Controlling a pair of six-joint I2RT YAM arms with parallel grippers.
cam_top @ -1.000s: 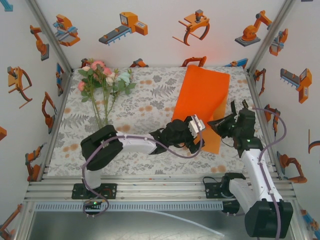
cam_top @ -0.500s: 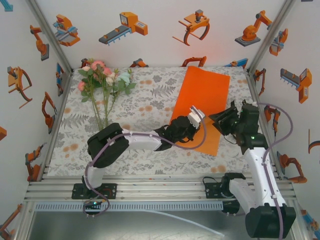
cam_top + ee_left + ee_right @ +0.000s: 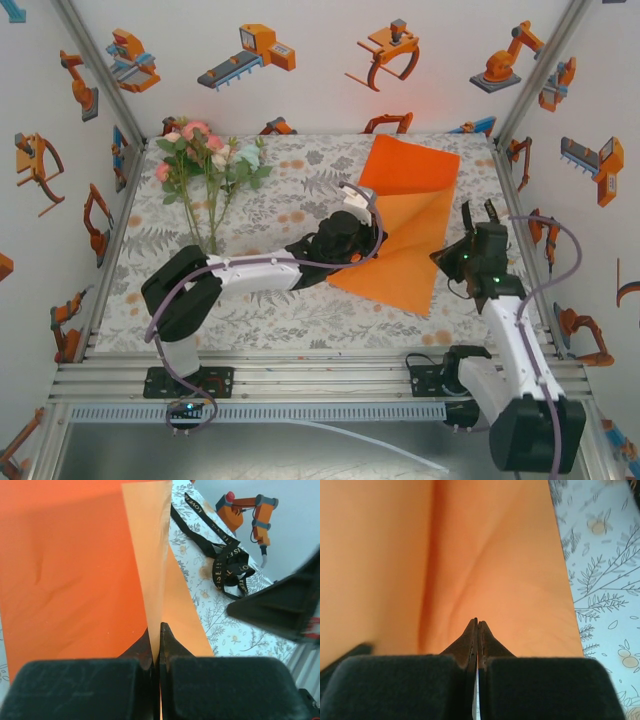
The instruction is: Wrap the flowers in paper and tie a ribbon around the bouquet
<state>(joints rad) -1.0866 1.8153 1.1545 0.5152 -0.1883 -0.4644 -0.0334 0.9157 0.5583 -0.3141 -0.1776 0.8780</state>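
Lying right of centre on the table (image 3: 280, 180), the paper (image 3: 400, 260) is pinched at a raised edge by the left claw (image 3: 159, 630); the right claw (image 3: 476, 625) is pressed together beside it. Light, floppy: edges are best gripped.

Top view looks down from the near edge; wrist views hug the paper (image 3: 75, 570) — common to all.

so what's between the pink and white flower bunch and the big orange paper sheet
Top view: only bare floral-print tablecloth between the flower bunch and the orange paper sheet, up to the left gripper pinching that sheet.
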